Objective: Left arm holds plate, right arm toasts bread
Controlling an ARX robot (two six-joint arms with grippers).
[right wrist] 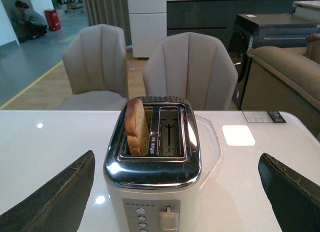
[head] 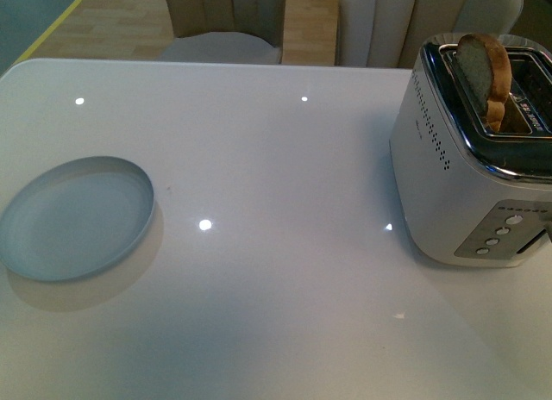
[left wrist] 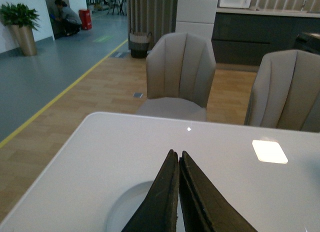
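Observation:
The pale blue-white plate (head: 76, 217) lies on the white table at the left; a part of it shows under the fingers in the left wrist view (left wrist: 131, 207). The bread (head: 485, 71) stands upright in the left slot of the white and chrome toaster (head: 457, 176) at the right, its top sticking out. It also shows in the right wrist view (right wrist: 137, 126), in the toaster (right wrist: 155, 187). My left gripper (left wrist: 175, 154) is shut and empty above the plate. My right gripper (right wrist: 177, 192) is open wide, facing the toaster's front with its lever (right wrist: 168, 217). Neither arm shows in the front view.
The white table (head: 276, 159) has rounded far corners. Beige chairs (left wrist: 181, 72) stand beyond its far edge. A white cord lies in a curve beside the toaster. The toaster's second slot (right wrist: 170, 137) is empty.

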